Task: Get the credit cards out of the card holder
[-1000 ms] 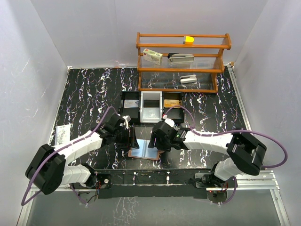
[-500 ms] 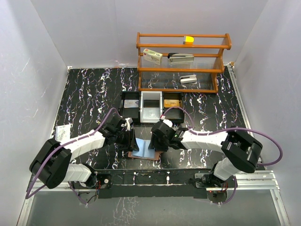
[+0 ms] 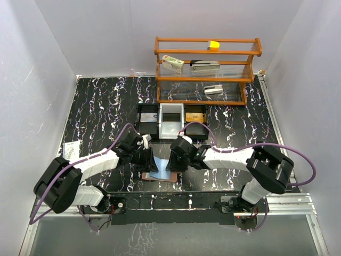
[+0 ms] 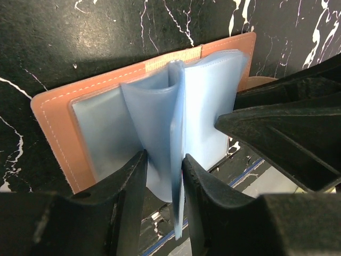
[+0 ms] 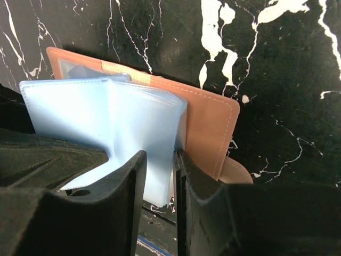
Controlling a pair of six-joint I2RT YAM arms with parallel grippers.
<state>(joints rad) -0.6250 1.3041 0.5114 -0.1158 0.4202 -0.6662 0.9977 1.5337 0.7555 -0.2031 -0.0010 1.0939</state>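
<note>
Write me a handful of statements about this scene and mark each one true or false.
1. The holder lies open on the table. True.
2. The left claw pinches a blue sleeve of the holder. True.
3. The right claw hovers at the shelf. False: it is down at the holder, pinching another of its blue sleeves.
4. The yellow block sits on the shelf's bottom level. False: it is on the top level.
5. The trays stand between the holder and the shelf. True.
</note>
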